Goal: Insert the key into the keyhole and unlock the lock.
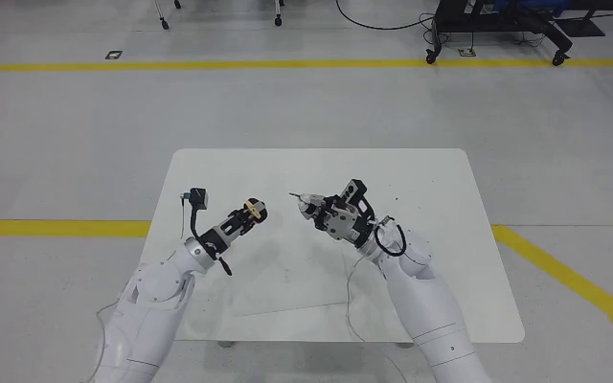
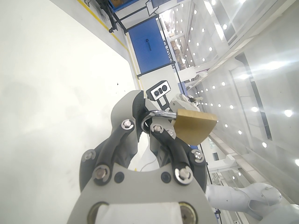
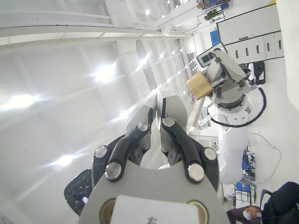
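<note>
Left jaws clench the lock (image 2: 195,127) by its shackle (image 2: 158,114) above the table (image 1: 287,172), right jaws grasping the key (image 1: 296,197) near, at its 3 o'clock.

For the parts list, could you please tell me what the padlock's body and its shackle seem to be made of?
The padlock body is likely brass: matte golden-yellow with a dull sheen. The shackle is probably polished or plated steel: silvery with mirror-like highlights. It is gripped in the left claw.
</note>
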`<state>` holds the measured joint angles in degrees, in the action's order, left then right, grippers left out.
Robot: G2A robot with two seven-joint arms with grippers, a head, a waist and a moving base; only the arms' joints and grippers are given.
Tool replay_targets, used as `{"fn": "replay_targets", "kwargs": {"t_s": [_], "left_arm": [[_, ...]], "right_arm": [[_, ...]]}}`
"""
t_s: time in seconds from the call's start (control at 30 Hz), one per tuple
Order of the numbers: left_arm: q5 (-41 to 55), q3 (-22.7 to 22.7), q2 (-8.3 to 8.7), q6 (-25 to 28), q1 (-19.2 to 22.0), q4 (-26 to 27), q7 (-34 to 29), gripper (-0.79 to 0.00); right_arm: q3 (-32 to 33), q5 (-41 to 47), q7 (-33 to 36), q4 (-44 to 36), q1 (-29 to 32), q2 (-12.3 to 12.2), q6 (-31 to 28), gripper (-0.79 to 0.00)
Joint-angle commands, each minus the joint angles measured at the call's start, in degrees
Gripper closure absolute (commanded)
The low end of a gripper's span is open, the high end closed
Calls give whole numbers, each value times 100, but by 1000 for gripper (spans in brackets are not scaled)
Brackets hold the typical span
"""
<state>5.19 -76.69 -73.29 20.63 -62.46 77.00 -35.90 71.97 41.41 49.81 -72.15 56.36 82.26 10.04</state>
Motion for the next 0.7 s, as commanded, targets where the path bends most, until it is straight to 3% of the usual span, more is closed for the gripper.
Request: {"fn": "replay_targets", "kwargs": {"t_s": [0.0,0.13,0.57,0.6,0.67], "left_arm": [[-43,10,4,97,124,-164,-36,0],[-52,104,-9,303,450,-588,-107,0],[-52,104,-9,303,450,-588,-107,0],[-52,104,-9,303,450,-588,-107,0],[-86,111,-8,287,418,-570,-66,0]], "right_arm": [[-56,2,-214,39,-62,11,114,0],[-89,186,-435,76,-156,33,371,0],[-33,299,-534,89,-137,34,367,0],[86,726,-644,90,-140,47,548,0],[402,1860,-1211,101,-156,65,1532,0]]}}
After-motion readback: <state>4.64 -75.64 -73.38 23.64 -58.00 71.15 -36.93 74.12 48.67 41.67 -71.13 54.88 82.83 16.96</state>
